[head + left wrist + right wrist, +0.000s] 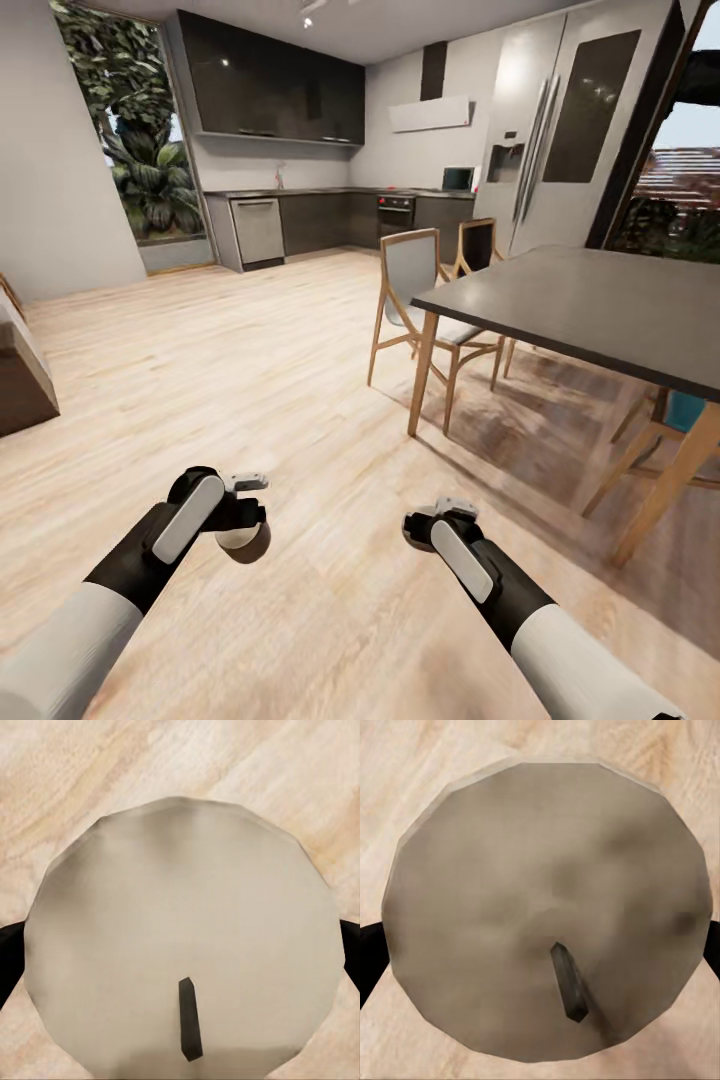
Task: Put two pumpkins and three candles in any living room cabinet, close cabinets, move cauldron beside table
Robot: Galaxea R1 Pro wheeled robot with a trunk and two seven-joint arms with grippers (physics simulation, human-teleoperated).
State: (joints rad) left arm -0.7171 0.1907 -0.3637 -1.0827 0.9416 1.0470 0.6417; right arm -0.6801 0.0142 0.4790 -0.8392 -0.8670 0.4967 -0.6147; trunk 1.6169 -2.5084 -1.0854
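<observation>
While both arms reach forward low over the pale wood floor [300,400], each carries a candle. Left gripper [243,520]: clamped on a stubby grey-brown candle [243,541], held just above the floor at near left. The left wrist view looks straight down on that candle's pale round top [180,952], short dark wick [190,1018] showing, black fingers [9,952] pressed to either side. Right gripper [425,527]: closed on a second candle [413,530], mostly hidden behind the wrist in the head view (only a dark edge shows). The right wrist view gives its browner top [547,907] with a wick [570,982], black fingertips [370,952] against the rim on both sides.

Mid-distance right: a dark-topped dining table [590,300] on light wooden legs, two wooden chairs [415,290] tucked at its left side. Left edge: part of a low brown piece of furniture.

Far: dark kitchen cabinets [270,90], a counter run with a dishwasher [258,230] and oven [396,212], a tall steel fridge [560,120] at right, greenery behind the window [130,130] at left.
</observation>
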